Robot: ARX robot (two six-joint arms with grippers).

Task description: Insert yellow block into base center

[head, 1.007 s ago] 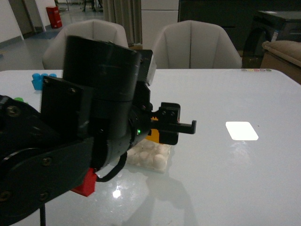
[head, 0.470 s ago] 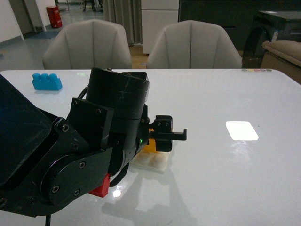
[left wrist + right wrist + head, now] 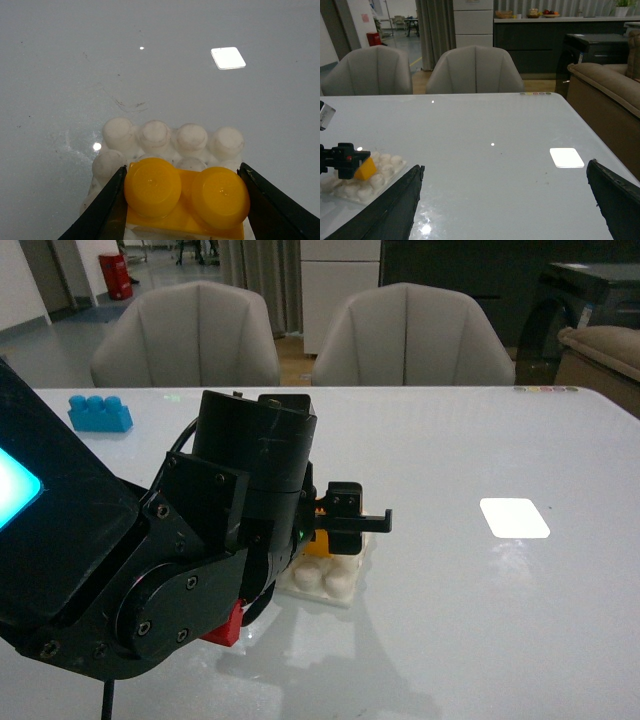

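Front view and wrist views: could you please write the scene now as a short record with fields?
yellow block: held between the fingers of the left gripper, over the base
base: white, flat on the table; one row of four studs bare beyond the block
seating: cannot tell whether the block is pressed fully in
right gripper: open, empty, away from the base
other bricks: blue brick at the table's far left; red brick beside the left arm, partly hidden
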